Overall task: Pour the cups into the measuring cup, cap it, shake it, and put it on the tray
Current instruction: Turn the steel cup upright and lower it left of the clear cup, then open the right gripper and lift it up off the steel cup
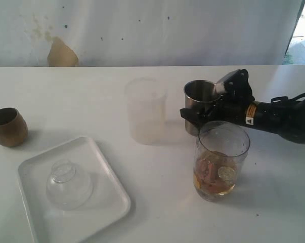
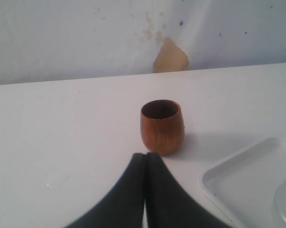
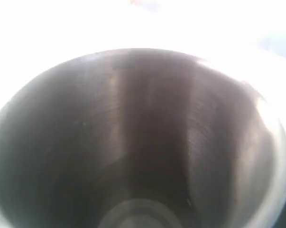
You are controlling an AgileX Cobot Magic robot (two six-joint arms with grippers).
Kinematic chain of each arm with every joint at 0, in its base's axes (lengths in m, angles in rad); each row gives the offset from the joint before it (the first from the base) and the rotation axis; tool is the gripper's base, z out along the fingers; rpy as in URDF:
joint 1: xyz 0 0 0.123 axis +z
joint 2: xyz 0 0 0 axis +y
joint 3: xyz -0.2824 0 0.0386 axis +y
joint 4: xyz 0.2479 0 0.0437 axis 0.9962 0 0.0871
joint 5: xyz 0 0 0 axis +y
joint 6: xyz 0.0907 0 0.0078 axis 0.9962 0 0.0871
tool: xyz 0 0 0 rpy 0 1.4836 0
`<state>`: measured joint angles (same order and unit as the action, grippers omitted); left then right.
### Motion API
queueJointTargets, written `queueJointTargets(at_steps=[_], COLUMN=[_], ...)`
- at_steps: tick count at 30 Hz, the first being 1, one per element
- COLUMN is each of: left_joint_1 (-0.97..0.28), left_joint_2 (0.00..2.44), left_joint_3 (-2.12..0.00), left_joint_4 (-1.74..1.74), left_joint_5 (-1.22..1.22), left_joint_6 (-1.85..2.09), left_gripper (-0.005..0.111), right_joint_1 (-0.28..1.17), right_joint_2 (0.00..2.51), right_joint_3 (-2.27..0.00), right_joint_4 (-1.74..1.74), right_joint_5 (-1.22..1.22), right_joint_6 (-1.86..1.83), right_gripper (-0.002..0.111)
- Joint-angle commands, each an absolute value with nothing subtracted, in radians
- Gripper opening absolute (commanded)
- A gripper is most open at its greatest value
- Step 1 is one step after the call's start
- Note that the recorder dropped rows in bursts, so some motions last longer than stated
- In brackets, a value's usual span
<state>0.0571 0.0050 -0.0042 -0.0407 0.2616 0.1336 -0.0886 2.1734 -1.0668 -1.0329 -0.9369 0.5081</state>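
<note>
The left end effector (image 2: 145, 154) is pressed fully closed and empty. The small round brown wooden cup (image 2: 162, 126) stands upright on the white bench (image 1: 81, 96) just beyond its tips, not touching. The right end effector (image 1: 200, 115) straddles the upright tapered brushed-steel tumbler (image 1: 199, 93); whether it grips the tumbler cannot be told. The large clear plastic measuring cup (image 1: 220, 162) stands just beside them.

Bright, washed-out; rt wrist blurry
</note>
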Motion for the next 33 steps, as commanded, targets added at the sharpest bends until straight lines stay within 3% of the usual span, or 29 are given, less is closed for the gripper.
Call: queueJointTargets(at_steps=[1, 6, 10, 33], left_joint_1=[0.057, 0.057, 0.057, 0.057], left_joint_2=[0.0, 0.0, 0.0, 0.0], left_joint_3=[0.0, 0.0, 0.0, 0.0], left_joint_4=[-0.039, -0.039, -0.039, -0.039], left_joint_5=[0.256, 0.256, 0.256, 0.256], left_joint_6=[0.132, 0.132, 0.132, 0.132], left_gripper=[0.0, 0.0, 0.0, 0.0], right_joint_1=[-0.091, -0.091, -0.091, -0.091], right_joint_2=[2.165, 2.165, 2.155, 2.087], right_joint_3=[-1.073, -1.073, -1.073, -1.068], right_joint_4=[-1.026, -1.024, -1.022, -1.055], right_joint_5=[-0.919, -0.902, -0.89, -0.879], right_joint_6=[0.498, 0.495, 0.497, 0.562], right_gripper=[0.096, 0.097, 0.105, 0.105])
